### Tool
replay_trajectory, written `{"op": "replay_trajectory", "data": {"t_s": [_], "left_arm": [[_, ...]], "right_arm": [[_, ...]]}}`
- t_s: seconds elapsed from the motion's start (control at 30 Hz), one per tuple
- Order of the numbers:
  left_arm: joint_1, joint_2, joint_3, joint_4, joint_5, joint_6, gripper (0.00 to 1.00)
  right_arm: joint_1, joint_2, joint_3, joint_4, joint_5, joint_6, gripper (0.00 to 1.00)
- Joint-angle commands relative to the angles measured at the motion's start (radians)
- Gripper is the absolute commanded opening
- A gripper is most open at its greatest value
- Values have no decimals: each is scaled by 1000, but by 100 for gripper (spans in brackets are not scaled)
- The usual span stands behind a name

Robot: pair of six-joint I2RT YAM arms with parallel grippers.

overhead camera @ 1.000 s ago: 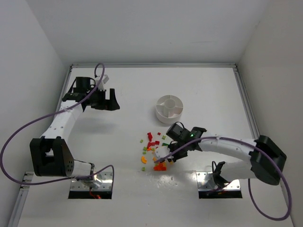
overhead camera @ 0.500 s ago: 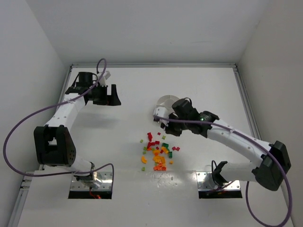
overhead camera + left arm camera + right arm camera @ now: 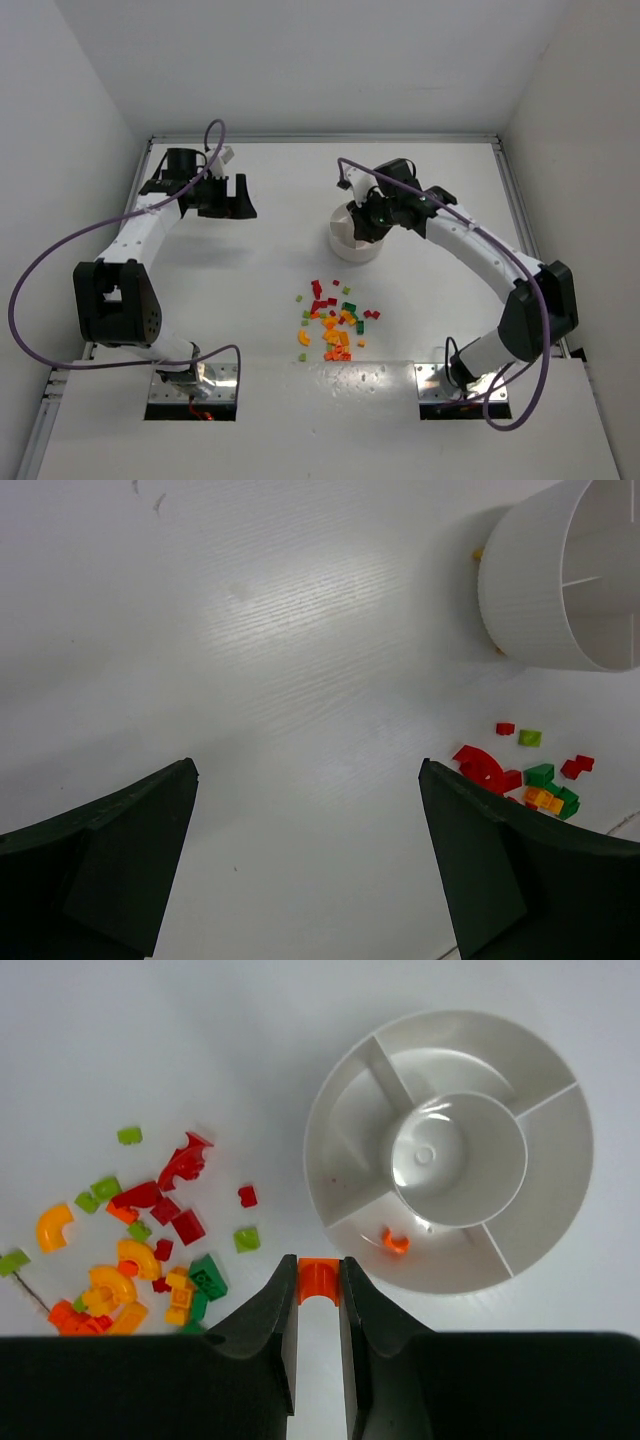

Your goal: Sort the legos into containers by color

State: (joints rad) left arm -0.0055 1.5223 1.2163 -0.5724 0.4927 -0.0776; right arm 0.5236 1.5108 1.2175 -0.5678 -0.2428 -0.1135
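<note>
Though half-hidden inside the right pincer, one orange lego.

2 arms, left arm and right arm: white tube links, black joint housings, silver base plates. Purple cable along each. Black wedge-shaped fingers on left gripper, right gripper.

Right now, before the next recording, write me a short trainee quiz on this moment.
1. True or false: the left hand is shut on a lego.
2. What colour is the brick held in the right hand?
3. The orange piece in the dish lies: A on its rim, B in a wedge compartment, C against its outer wall.
Key: 1 false, open and empty; 2 orange; 3 B.
</note>
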Motion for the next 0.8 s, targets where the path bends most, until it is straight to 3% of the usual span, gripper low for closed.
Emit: {"op": "replay_trajectory", "data": {"t_s": [0.0,0.4,0.53,0.63,0.73,0.77], "left_arm": [[-5,-2,26,37,14,-28,99],[-5,7,26,37,14,-28,99],[-5,7,26,37,14,-28,99],[-5,7,26,37,14,-28,99],[-5,7,26,37,14,-28,99],[-5,7,17,37,14,-28,99]], "right_arm": [[-22,17,13,-20,-36,63,3],[-94,94,13,8,-26,64,4],[-103,103,4,34,-17,64,10],[-103,103,-6,52,-6,64,15],[-112,112,-15,66,-6,64,33],[-112,112,-15,66,-6,64,45]]}}
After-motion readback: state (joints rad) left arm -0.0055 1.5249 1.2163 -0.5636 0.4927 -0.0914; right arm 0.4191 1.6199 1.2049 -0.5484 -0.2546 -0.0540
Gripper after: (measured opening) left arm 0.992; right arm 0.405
